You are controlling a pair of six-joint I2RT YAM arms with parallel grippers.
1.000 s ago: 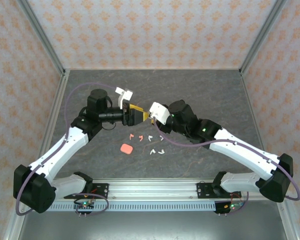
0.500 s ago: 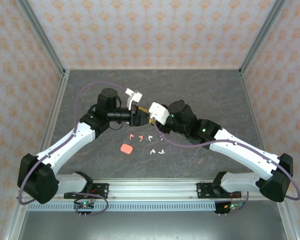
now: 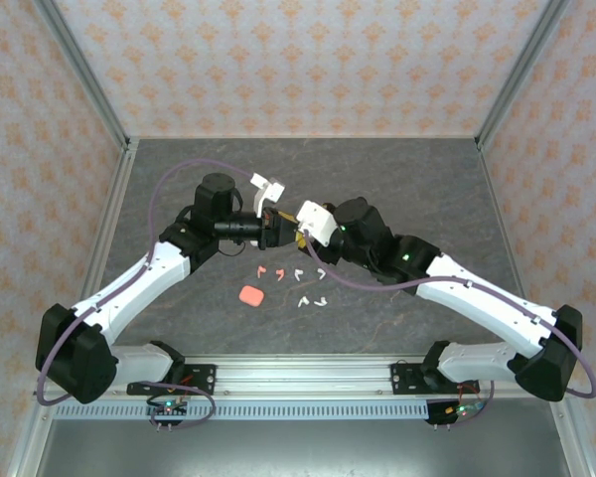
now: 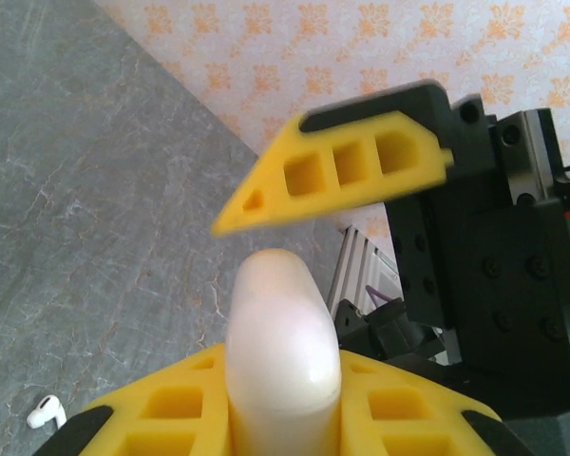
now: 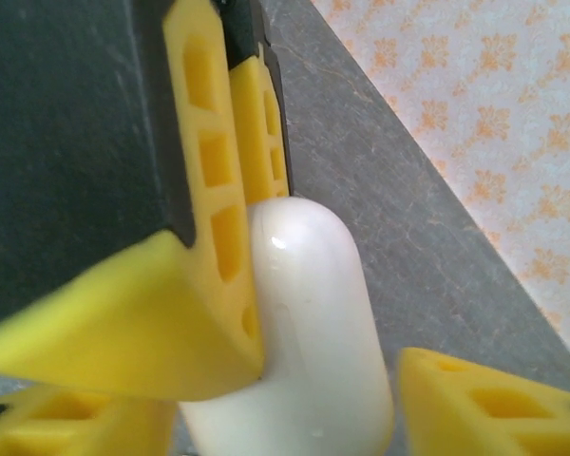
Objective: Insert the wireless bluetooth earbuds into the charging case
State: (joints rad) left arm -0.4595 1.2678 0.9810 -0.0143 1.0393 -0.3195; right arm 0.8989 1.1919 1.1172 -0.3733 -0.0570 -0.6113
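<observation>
Now swung in closer, the left gripper (image 3: 281, 229) clamps the charging case (image 5: 304, 313) aloft, the right gripper (image 5: 275, 410) seemingly spread clear, so a shallow pinch could drop it among the earbuds (image 3: 299, 274) on the table (image 3: 427, 179).

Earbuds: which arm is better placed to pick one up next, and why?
Probably right: the right tool is open and free, while the left tool is shut on the case. The earbuds lie below both.

A grey marbled tabletop (image 3: 397, 179) is enclosed by orange-patterned wall panels (image 3: 298, 60), an aluminium rail (image 3: 308, 374) along its near edge.
</observation>
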